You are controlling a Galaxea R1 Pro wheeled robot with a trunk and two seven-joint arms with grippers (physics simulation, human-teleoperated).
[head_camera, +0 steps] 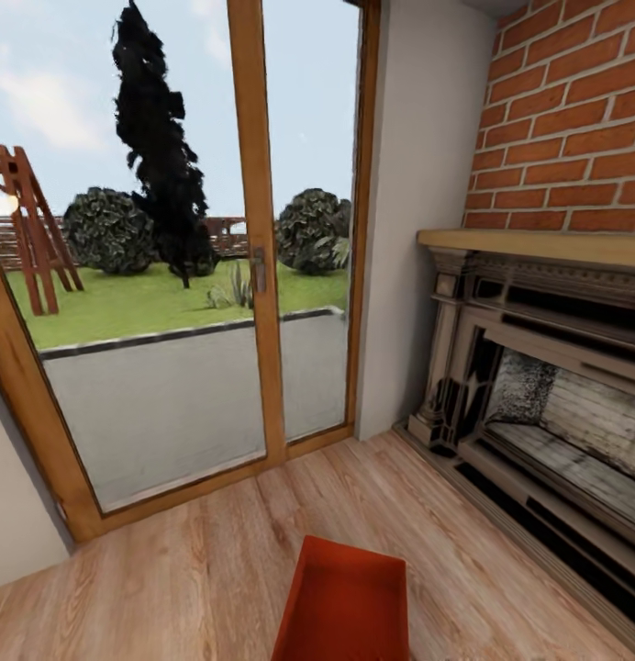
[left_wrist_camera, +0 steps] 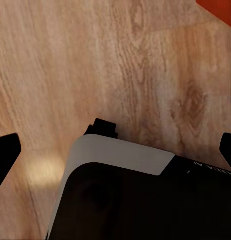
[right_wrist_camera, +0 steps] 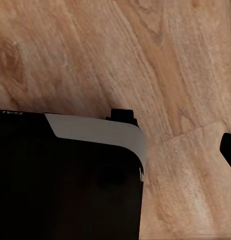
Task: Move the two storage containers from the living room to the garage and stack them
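From your head camera, one storage container (head_camera: 343, 601) sits on the wood plank floor (head_camera: 171, 588), near the brick fireplace (head_camera: 538, 386). Your left wrist camera catches its red corner beyond the robot's base (left_wrist_camera: 130, 195); left pincer (left_wrist_camera: 115, 150) spread open. Right wrist: right pincer unreadable.
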